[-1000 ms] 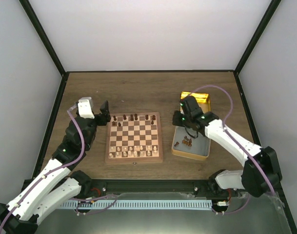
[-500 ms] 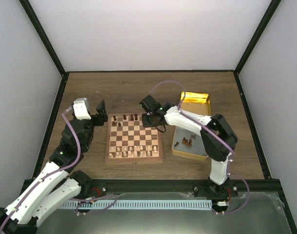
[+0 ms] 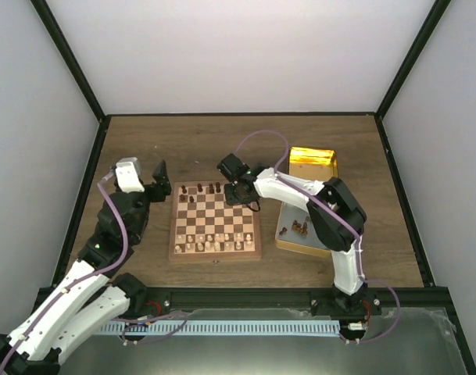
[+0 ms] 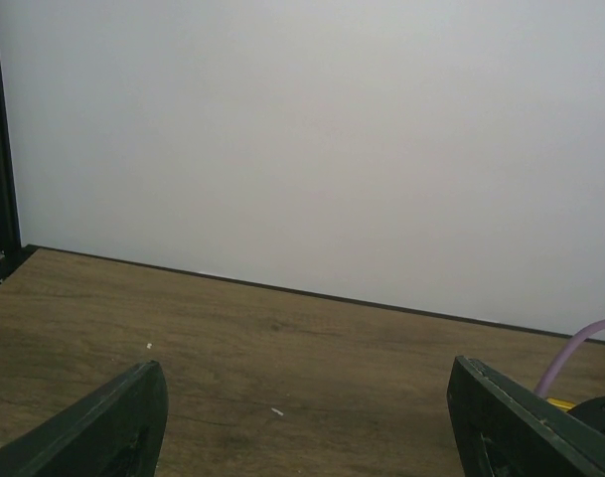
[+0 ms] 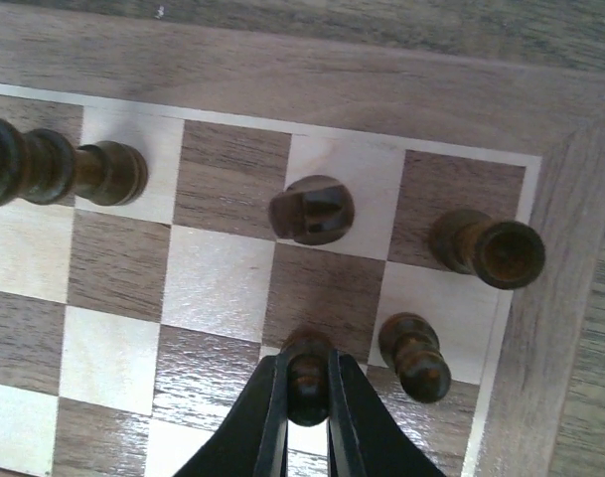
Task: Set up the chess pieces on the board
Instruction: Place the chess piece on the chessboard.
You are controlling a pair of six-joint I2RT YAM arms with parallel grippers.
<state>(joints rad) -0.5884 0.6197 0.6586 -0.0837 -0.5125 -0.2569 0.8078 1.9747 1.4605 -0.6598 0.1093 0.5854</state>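
**Left gripper** (image 3: 163, 183): sits just off the board's left edge, near its far-left corner, above the table (image 3: 222, 141). Its fingers (image 4: 113, 427) stand wide apart. The wrist view shows only bare tabletop and the white back wall between them, so nothing is held or touched.

**Board** (image 3: 215, 256): lies flat at the table's centre, between the two arms. Dark chess pieces (image 3: 214, 188) occupy part of the two far rows. Pale chessmen (image 3: 210, 246) stand on the two near rows.

**Right gripper** (image 3: 239, 192): reaches across to the board's far-right corner. In the wrist view its fingers (image 5: 267, 417) are pinched together on the head of a dark pawn (image 5: 308, 366). This pawn is over the second row, one file in from the right edge. A second pawn (image 5: 416, 353) stands beside it on the edge file, and a rook (image 5: 486, 248) occupies the corner square. Whether the gripped pawn's base rests on the square cannot be told, because the fingers hide it.

**Tin** (image 3: 304, 249): a gold tin just beside the board's right edge. Several unplaced dark chessmen (image 3: 300, 228) lie loose inside it.
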